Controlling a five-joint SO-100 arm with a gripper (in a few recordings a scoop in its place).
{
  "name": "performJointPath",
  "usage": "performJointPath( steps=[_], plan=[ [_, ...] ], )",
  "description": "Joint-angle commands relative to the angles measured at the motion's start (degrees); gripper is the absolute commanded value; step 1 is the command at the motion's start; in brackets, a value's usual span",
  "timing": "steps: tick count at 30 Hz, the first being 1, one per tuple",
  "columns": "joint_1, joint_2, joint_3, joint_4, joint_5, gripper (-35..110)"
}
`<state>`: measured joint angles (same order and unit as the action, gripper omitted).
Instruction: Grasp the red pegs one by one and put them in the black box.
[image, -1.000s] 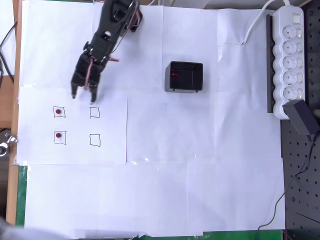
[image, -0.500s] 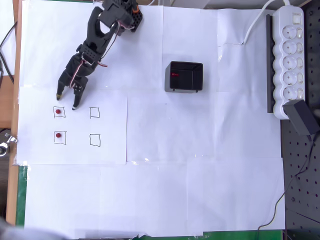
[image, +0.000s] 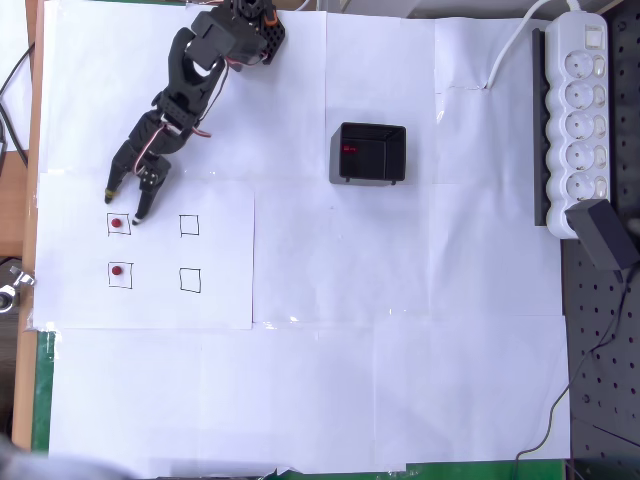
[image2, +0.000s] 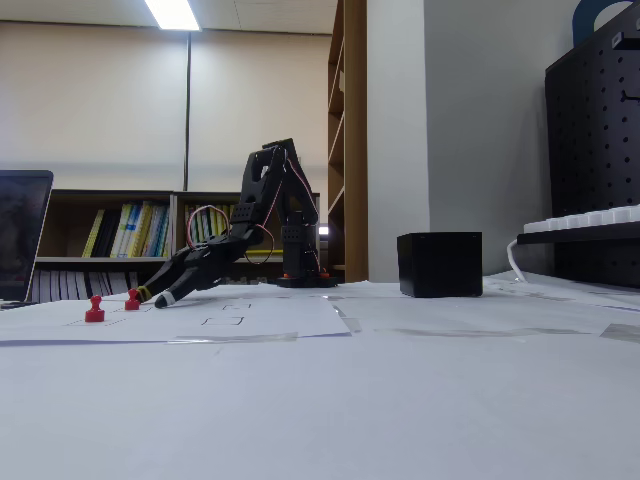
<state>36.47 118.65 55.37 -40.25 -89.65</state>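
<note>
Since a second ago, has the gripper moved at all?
Yes. In the overhead view the gripper has swung left and slightly down the picture, from above the upper-right drawn square to just above the upper red peg.

Overhead view: white power strip (image: 583, 120) just below the top edge; its cable leaves the picture. Black adapter (image: 603, 233) clipped at the right edge. Inside the black box (image: 368, 153), a small red spot sits by the left wall, too small to identify.

Fixed view: laptop (image2: 22, 235) cut by the left edge. Black box (image2: 439, 264) interior hidden behind its walls. Gripper (image2: 153, 296) fingertips side by side; a small gap between them.
</note>
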Motion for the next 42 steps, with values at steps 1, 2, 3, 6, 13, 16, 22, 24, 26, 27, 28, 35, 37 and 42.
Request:
performJointPath(
  steps=[1,2,3,6,13,16,22,24,26,27,28,35,37,42],
  plan=[
    [-1.0,1.8,4.0,-0.5,-1.1,24],
    [-1.1,1.9,4.2,-0.5,-1.0,24],
    [-1.5,2.0,4.2,-0.5,-1.0,24],
    [-2.6,2.0,4.2,-0.6,-1.1,24],
    [-4.1,2.2,4.6,-0.9,-1.1,24],
    [-4.0,2.9,5.4,-0.9,-0.9,23],
    [-3.3,3.5,5.8,-0.8,-0.3,22],
    [-3.0,3.7,5.8,-0.6,0.0,21],
    [-2.9,3.8,5.8,-0.6,0.1,20],
    [-2.9,3.9,5.8,-0.6,0.1,18],
    [-2.9,3.9,5.8,-0.6,0.1,17],
    [-3.3,3.9,5.9,-0.6,-0.2,6],
    [-3.3,3.8,5.9,-0.4,-0.3,2],
    [-3.4,3.9,5.9,-0.3,-0.1,0]
  ],
)
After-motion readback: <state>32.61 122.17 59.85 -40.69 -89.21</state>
